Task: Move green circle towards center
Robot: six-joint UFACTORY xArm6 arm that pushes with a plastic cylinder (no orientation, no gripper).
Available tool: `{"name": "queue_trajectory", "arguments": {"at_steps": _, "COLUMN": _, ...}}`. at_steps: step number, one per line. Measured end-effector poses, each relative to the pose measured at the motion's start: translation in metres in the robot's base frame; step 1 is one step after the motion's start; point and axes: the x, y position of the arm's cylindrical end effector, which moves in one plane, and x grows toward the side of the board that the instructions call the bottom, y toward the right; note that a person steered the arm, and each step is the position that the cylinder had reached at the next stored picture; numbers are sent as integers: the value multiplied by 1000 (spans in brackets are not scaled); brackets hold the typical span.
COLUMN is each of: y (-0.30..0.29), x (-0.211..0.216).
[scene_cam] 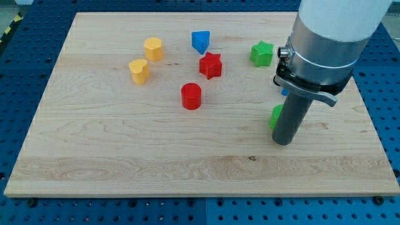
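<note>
Pushing toward the wooden bench (125, 156) centre: small green plastic circle (274, 115) sits touching my tip (284, 143), the jawless rod tool, holding nothing, on its left-edge side.

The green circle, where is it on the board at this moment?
The green circle sits on the view's right side of the board, mostly hidden behind the rod, just left of my tip and below the green star.

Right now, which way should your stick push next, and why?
Probably toward the view's left. My tip sits just right of the green circle, which is mostly hidden behind the rod, and the board's middle lies to the left.
</note>
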Motion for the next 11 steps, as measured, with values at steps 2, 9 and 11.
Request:
{"name": "queue_trajectory", "arguments": {"at_steps": 2, "y": 21, "x": 0}}
{"name": "queue_trajectory", "arguments": {"at_steps": 9, "y": 21, "x": -40}}
{"name": "queue_trajectory", "arguments": {"at_steps": 11, "y": 21, "x": -53}}
